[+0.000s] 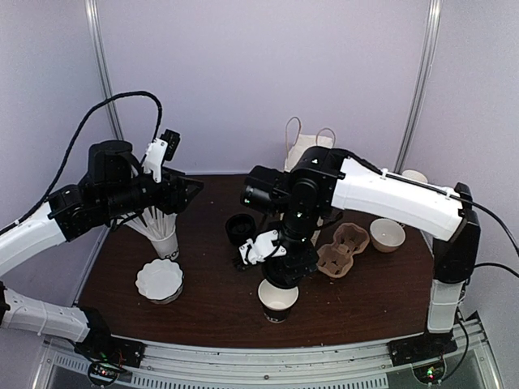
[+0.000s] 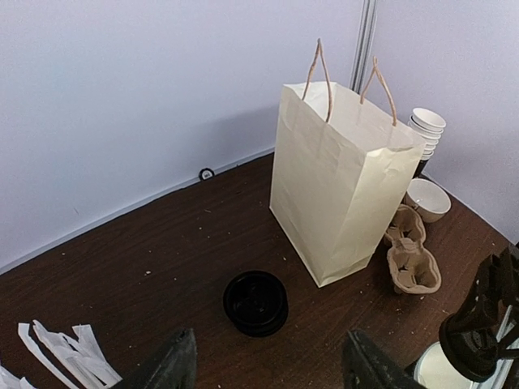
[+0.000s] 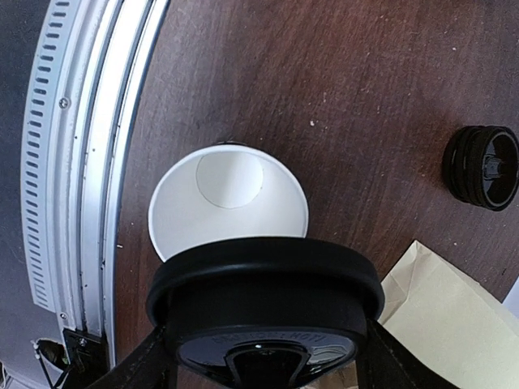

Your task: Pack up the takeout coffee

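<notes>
**Above the open coffee cup, a lid gripped by the right arm**

Near the front edge of the dark brown wooden table (image 1: 211,312), a small dark paper coffee cup (image 1: 277,301), upright, uncovered, its white inside bare down to the bottom. Directly over it, the right gripper (image 1: 281,277), pointing down and clamped on a black domed plastic lid (image 3: 263,304), held level above the cup's rim. No contact between lid and rim.

Farther back at table centre, a short stack of black lids (image 1: 240,228), well apart from the cup. Behind that, a tall cream paper bag with twisted handles (image 2: 345,190), upright, mostly hidden by the right arm in the top view. Just right of the bag, a brown moulded-pulp cup carrier (image 2: 409,255) and a low white paper cup (image 2: 427,198). Behind these, a stack of lidless cups (image 2: 426,130).

On the left side, the left gripper (image 2: 268,369), raised above the table, fingers spread wide, holding nothing. Near it, a white cup of straws (image 1: 165,241). Nearer the front, a stack of white fluted paper liners (image 1: 159,279).
</notes>
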`<state>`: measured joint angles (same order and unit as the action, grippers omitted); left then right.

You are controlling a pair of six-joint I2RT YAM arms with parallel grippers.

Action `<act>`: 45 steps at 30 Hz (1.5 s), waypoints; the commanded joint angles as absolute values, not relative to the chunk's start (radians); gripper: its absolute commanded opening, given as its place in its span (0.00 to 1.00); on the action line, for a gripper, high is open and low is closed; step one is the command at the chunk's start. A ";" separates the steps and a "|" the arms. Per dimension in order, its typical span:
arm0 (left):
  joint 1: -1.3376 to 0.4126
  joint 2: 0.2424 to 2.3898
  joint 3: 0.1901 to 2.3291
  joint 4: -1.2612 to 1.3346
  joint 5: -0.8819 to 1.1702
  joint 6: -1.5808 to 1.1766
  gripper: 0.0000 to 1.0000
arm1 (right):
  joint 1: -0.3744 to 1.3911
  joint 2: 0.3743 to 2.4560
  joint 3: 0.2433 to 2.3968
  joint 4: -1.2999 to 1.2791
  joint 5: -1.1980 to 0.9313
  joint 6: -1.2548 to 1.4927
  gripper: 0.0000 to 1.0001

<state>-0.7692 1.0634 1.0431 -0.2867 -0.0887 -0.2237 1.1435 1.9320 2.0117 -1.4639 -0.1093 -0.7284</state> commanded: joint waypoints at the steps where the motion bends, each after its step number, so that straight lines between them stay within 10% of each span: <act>1: -0.759 1.015 1.027 -0.249 -0.108 -0.232 0.65 | 1.180 1.986 2.050 -1.525 -0.018 -0.751 0.67; 45: -0.757 1.007 0.993 -0.233 -0.083 -0.255 0.65 | 1.243 2.103 2.081 -1.536 0.024 -0.726 0.81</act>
<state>-0.7654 1.0054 1.0000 -0.2863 -0.0937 -0.2424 1.2343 2.1124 2.0590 -1.5326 0.0204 -0.7334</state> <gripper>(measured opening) 0.648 0.808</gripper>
